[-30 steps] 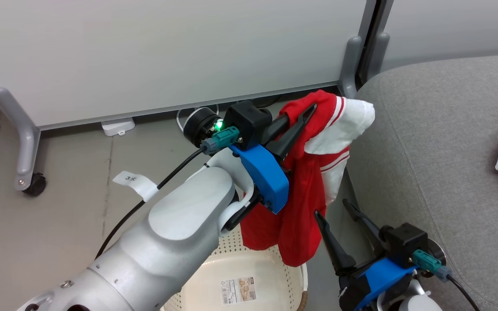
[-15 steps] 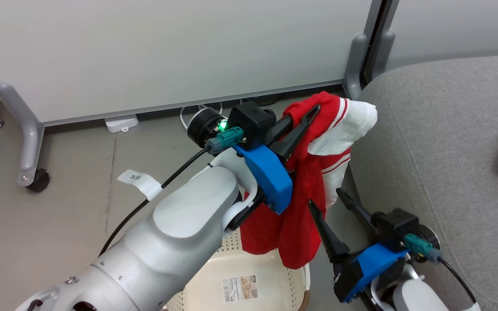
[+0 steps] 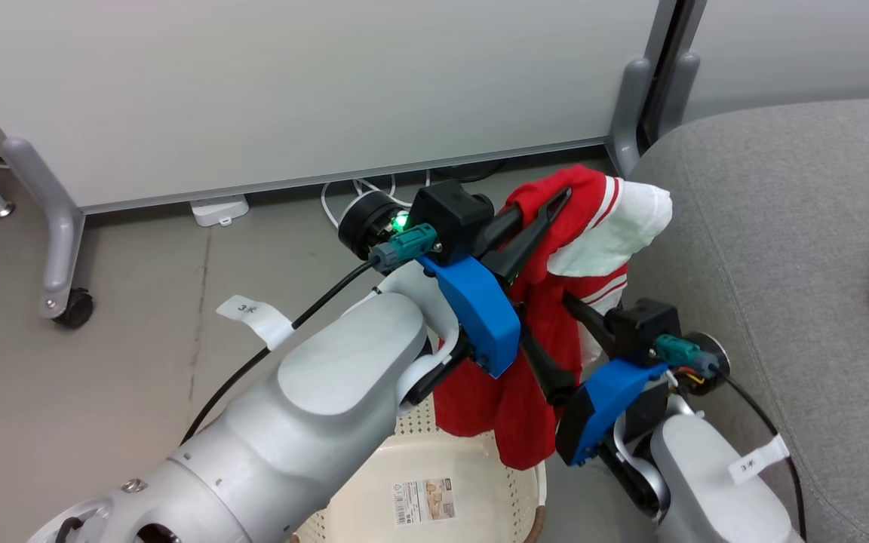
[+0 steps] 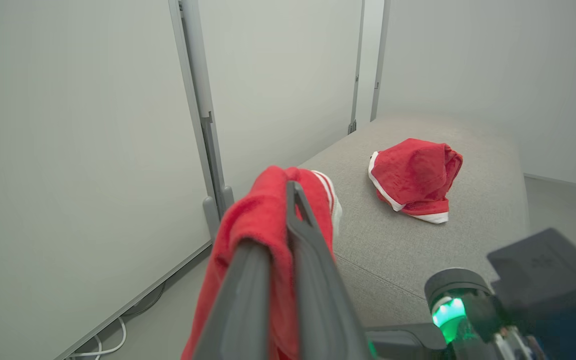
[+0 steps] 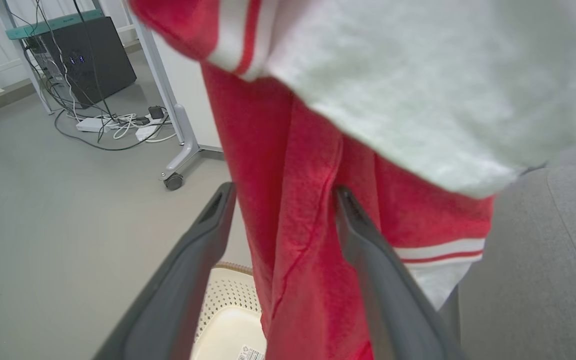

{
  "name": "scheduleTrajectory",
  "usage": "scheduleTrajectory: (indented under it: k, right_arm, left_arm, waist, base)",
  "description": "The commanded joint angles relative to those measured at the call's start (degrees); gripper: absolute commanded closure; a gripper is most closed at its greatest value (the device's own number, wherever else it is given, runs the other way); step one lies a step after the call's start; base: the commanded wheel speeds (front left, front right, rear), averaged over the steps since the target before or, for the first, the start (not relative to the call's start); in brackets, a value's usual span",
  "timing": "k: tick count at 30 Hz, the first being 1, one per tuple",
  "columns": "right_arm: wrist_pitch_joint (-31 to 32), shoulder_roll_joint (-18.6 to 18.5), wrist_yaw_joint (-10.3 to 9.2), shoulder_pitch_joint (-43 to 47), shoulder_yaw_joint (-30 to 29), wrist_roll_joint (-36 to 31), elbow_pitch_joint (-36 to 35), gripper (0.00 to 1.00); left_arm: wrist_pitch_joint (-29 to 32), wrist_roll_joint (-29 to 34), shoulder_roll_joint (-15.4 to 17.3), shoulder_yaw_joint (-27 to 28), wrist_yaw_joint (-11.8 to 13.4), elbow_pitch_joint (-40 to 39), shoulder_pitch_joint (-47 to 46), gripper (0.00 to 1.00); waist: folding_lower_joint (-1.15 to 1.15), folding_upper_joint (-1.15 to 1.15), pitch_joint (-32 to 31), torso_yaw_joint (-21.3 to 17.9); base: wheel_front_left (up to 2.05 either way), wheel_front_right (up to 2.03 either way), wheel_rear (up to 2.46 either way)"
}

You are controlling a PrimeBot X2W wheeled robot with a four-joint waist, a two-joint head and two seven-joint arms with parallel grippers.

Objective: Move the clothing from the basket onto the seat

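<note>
The pale partition panel (image 3: 291, 90) spans the top of the head view, with its wheeled foot at the left edge. The grey seat (image 3: 781, 249) takes the right side of that view. My left forearm (image 3: 314, 407) runs from the bottom left up toward the centre.

A red garment (image 3: 514, 422) with white trim hangs in the middle of the head view. Its top is draped over my left fingers and its lower end dangles above the basket (image 3: 434, 452) at the bottom centre. The white part at its top lies against the seat's left edge. The basket stands on the floor just left of the seat, and a label shows on its base.

A second red garment (image 4: 413, 175) lies on the seat, in the upper right of the left wrist view.

My left gripper (image 3: 548, 204) is clenched on the top fold of the hanging garment. My right gripper (image 3: 548, 320), right of centre, is spread wide. In the right wrist view its two fingers stand on either side of the hanging red fabric.
</note>
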Motion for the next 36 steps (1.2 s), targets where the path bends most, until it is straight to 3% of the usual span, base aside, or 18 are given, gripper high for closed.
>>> scheduleTrajectory:
  k: [1,19,20,21,22,36]
  right_arm:
    - [-0.5,0.0,0.03,-1.8,0.0,0.4,1.4,0.00]
    - [-5.3,0.0,0.03,-12.4,6.9,6.1,15.3,0.00]
    - [-5.5,0.0,0.03,-12.7,7.1,6.3,15.9,0.26]
    - [-5.7,0.0,0.03,-12.9,7.3,6.6,16.6,0.69]
    - [-6.1,0.0,0.03,-13.1,7.4,6.7,17.2,1.00]
    - [-8.5,0.0,0.03,-15.0,10.0,9.4,21.9,1.00]
  left_arm:
    - [-0.5,-0.2,-0.1,-0.2,-0.1,0.1,-1.1,1.00]
    - [-0.7,-2.1,-0.5,-2.5,-0.1,0.4,-0.9,1.00]
    - [-0.7,-2.2,-0.5,-2.6,0.0,0.5,-0.9,1.00]
    - [-0.8,-2.4,-0.5,-2.7,-0.1,0.5,-0.8,1.00]
    - [-0.8,-2.6,-0.5,-2.8,0.0,0.5,-0.7,1.00]
    - [-0.9,-3.6,-0.7,-3.5,0.0,1.4,-0.8,1.00]
  waist:
    - [0.00,0.00,0.0,0.2]
    - [0.00,0.00,-1.0,0.4]
    - [0.00,0.00,-1.2,0.4]
    - [0.00,0.00,-1.3,0.4]
    - [0.00,0.00,-1.5,0.4]
    - [0.00,0.00,-2.1,0.0]
  base:
    - [0.00,0.00,0.00]
    - [0.00,0.00,0.00]
    - [0.00,0.00,0.00]
    - [0.00,0.00,0.00]
    - [0.00,0.00,0.00]
    - [0.00,0.00,0.00]
